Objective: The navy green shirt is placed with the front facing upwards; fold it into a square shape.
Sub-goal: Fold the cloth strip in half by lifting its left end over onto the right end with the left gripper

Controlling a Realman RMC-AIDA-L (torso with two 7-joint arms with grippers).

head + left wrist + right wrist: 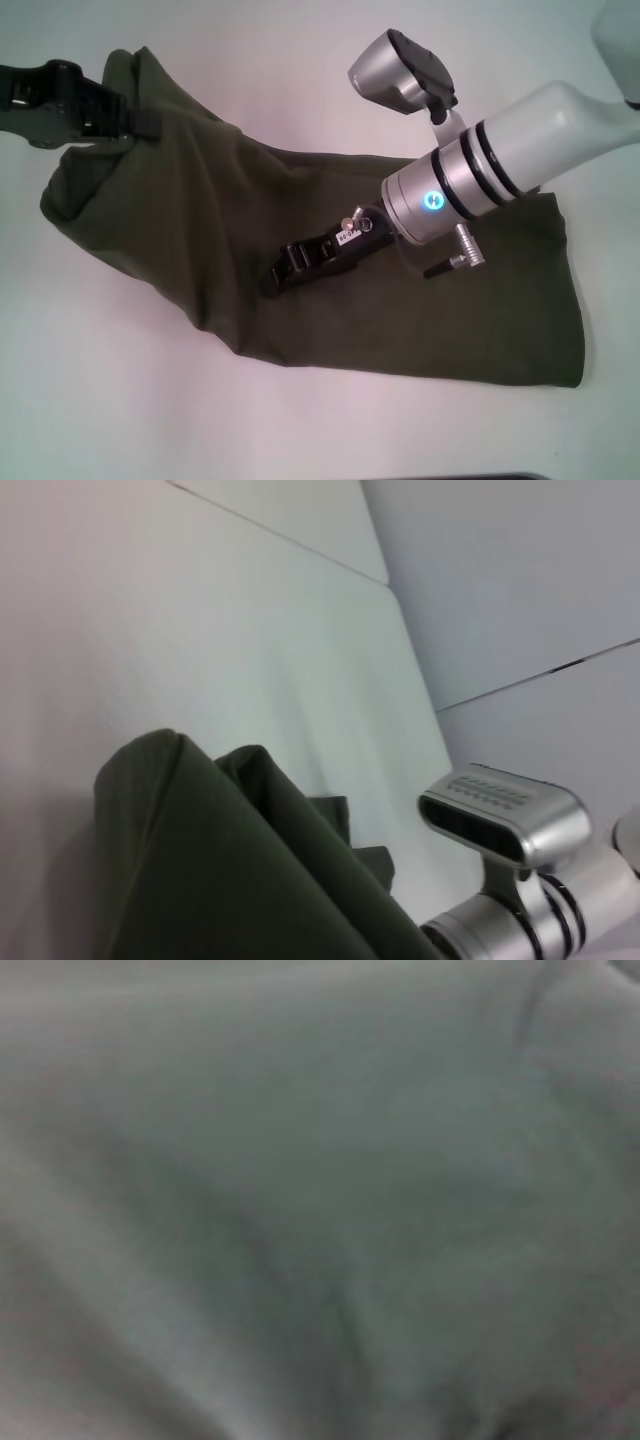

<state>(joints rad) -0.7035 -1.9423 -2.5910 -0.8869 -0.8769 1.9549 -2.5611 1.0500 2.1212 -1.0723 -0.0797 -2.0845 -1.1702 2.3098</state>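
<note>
Left gripper: the black left gripper (140, 122) sat at the far left edge of the head view, its tip pinched together on a raised corner of the olive green shirt (200, 240). The cloth bunched upward where it was gripped.

Shirt: the olive fabric lay in a long, rumpled band across the white table (120, 400), running from the lifted left corner down to a flatter end at the right. Only plain olive cloth showed; no lettering, collar or label could be seen. Diagonal creases ran from the held corner toward the middle, and the near edge slanted down toward the right.

Left wrist view: the shirt (220, 870) rose in a doubled fold over the table (200, 630), with a small further fold behind it. The silver camera housing (500, 815) of the other arm stood beyond the cloth.

Right gripper: the right gripper (285, 270) lay low over the middle of the shirt, its black fingers pointing left and resting on or just above the fabric. Its fingers were together.

Right arm: its silver wrist with a glowing blue ring (433, 201) hung over the shirt's right half.

Right wrist view: filled wholly with close olive cloth (320, 1200), with soft wrinkles.
</note>
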